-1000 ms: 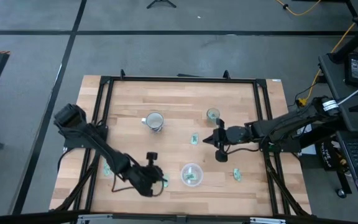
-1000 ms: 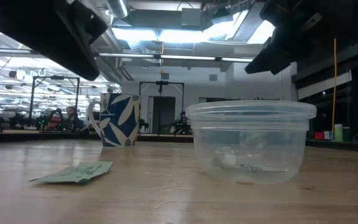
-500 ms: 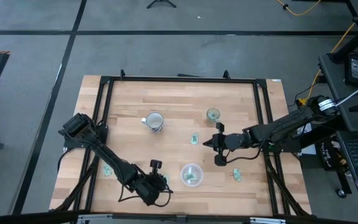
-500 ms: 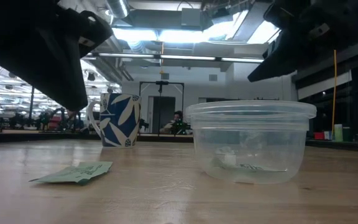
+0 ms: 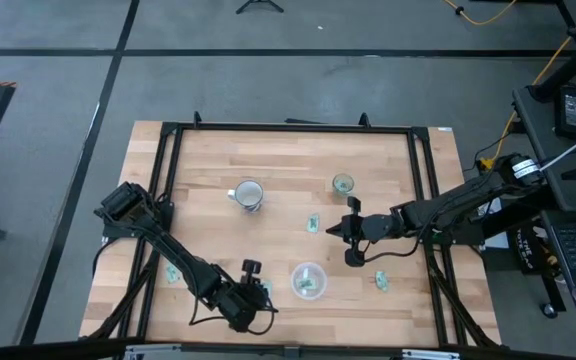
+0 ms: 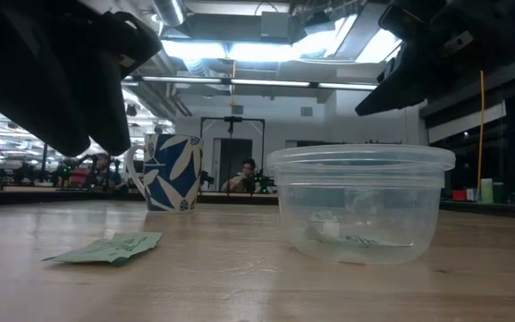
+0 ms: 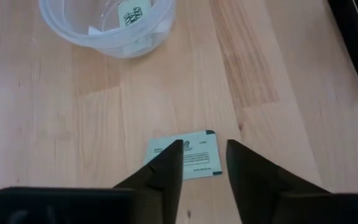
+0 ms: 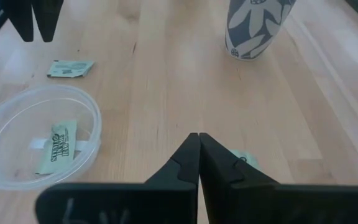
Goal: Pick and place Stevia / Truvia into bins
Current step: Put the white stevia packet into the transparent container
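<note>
A green-and-white Stevia sachet (image 7: pixel 185 155) lies flat on the wood near the table's front edge. My left gripper (image 7: pixel 204 149) hangs open just above it, one fingertip over the sachet and one past its edge. In the low view the sachet (image 6: pixel 105 249) lies well below the gripper. The shallow clear container (image 5: pixel 308 280) holds a sachet (image 8: pixel 58 146). The small glass cup (image 5: pixel 343 184) stands farther back. My right gripper (image 8: pixel 197 146) is shut and holds nothing, above the table's middle right. Another sachet (image 8: pixel 244 160) lies just past its fingers.
A blue-and-white flower-patterned mug (image 5: pixel 248 194) stands at the centre back. Loose sachets lie at the centre (image 5: pixel 313 223), at the right front (image 5: pixel 381 282) and at the left front (image 5: pixel 172 272). A black frame (image 5: pixel 168 200) borders the table. People are in the room behind.
My left gripper has moved toward the table's near edge and lower, coming over the sachet beside the container. My right gripper has shifted slightly toward the near edge. The sachets and containers have stayed where they were.
</note>
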You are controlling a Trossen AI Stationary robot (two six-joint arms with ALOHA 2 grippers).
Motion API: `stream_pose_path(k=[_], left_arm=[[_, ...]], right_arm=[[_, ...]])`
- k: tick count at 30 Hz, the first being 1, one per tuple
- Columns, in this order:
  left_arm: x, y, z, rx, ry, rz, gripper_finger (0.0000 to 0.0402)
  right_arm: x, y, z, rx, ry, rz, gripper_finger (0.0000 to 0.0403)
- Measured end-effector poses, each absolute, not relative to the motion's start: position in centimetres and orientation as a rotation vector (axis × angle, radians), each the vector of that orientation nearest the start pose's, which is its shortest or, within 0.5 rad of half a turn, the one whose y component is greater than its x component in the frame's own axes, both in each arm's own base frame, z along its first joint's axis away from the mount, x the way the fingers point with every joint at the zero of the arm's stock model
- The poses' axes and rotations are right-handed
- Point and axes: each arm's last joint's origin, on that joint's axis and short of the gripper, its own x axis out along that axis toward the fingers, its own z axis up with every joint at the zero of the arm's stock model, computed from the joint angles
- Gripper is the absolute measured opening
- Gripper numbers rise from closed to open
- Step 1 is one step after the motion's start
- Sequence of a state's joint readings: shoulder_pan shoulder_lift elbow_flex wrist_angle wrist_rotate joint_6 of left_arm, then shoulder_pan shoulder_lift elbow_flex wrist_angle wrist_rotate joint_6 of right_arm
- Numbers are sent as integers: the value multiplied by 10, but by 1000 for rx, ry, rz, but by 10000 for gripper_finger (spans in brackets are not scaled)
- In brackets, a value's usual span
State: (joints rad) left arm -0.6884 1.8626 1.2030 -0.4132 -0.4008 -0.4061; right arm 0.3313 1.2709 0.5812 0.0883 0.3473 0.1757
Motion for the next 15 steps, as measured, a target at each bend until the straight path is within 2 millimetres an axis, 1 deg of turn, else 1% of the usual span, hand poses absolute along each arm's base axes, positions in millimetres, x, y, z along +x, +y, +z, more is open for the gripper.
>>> stream_pose_path(k=[4,11,15], left_arm=[[294,-229,171,199,934,-81,142],[294,-230,171,210,920,-87,145],[295,-230,164,195,936,-68,146]], right_arm=[[237,71,192,-30,562,-65,9],[237,71,192,-29,562,-65,10],[237,71,192,-29,562,-65,10]])
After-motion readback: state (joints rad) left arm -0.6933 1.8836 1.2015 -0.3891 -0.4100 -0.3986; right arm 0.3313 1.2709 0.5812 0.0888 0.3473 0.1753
